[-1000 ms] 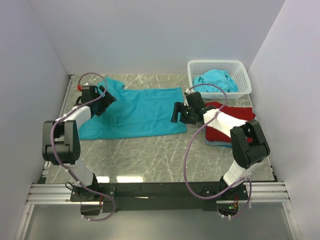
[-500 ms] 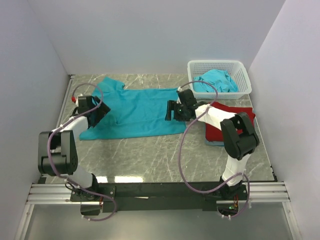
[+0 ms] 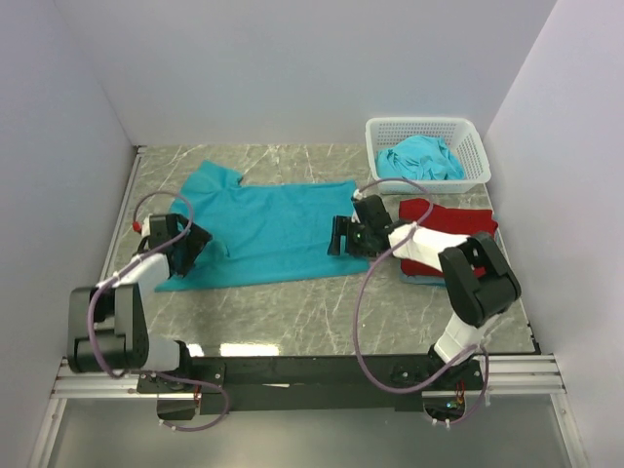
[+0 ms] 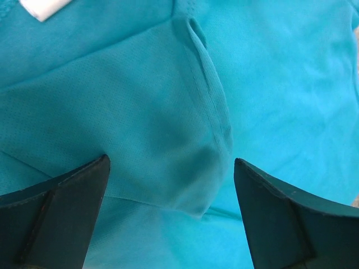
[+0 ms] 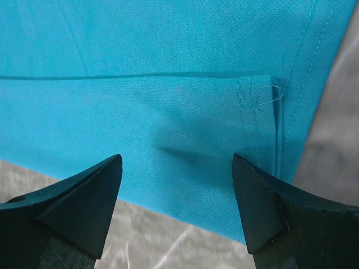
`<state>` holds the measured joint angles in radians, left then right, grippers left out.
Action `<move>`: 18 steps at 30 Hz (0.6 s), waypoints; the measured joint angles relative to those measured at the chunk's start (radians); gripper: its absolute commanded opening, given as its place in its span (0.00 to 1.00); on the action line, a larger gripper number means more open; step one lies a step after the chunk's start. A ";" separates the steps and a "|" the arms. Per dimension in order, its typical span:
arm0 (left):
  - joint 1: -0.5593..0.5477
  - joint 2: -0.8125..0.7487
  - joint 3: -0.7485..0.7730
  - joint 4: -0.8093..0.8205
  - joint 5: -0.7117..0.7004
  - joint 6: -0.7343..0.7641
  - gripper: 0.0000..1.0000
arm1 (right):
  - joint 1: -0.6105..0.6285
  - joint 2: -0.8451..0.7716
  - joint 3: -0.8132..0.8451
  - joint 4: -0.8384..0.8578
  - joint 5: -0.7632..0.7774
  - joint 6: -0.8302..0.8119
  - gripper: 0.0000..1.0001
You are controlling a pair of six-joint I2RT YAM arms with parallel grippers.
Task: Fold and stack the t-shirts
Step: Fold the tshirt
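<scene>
Both arms have drawn nearer over the spread teal t-shirt (image 3: 268, 229), left of the basket (image 3: 426, 127). The left gripper (image 4: 171, 168) and right gripper (image 5: 176, 162) gape, holding nothing. A folded red shirt (image 3: 450, 216) lies just before the basket, and another teal shirt (image 3: 419, 156) waits inside it.

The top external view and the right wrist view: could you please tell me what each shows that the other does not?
Only the top external view shows the white basket with a teal shirt in it, the red shirt and the left arm. Only the right wrist view shows the hem stitching with a loose thread, framed by the right jaws, standing open. Both show the spread teal t-shirt on the marble table.
</scene>
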<state>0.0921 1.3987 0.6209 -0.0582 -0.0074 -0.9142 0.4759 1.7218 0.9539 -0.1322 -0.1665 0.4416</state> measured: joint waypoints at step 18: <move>0.000 -0.481 -0.170 -0.356 -0.121 -0.127 0.99 | 0.104 -0.268 -0.217 -0.080 0.033 0.089 0.88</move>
<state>0.0921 0.9173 0.4507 -0.4137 -0.1287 -1.0416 0.5800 1.4540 0.7368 -0.2123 -0.1337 0.5301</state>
